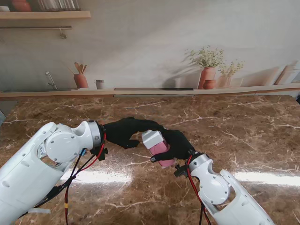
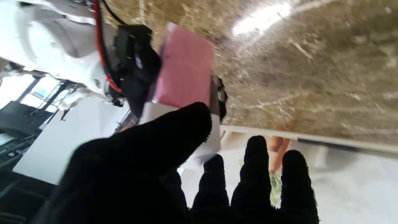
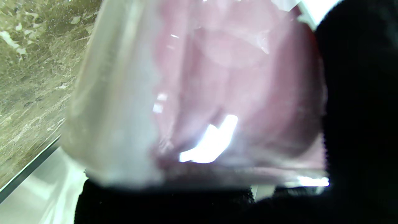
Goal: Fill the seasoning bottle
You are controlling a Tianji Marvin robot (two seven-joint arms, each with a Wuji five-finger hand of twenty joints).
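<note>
Bottle: seasoning bottle (image 1: 158, 148) with white cap and pink contents, tilted, held clear of the counter (image 1: 243, 136) near the middle
Right hand: right hand (image 1: 177, 144) in black glove, fingers wrapped round the bottle's body; in its wrist view the pink body (image 3: 217, 93) fills the frame
Left hand: left hand (image 1: 127, 131) holds nothing, fingers spread and reaching toward the white cap; thumb (image 2: 174, 133) just beside the cap, contact not certain

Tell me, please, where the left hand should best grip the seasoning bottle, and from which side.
Probably its white cap: the right hand already wraps the pink body of the seasoning bottle, and the cap tilts toward the open left hand, so come from the left.
</note>
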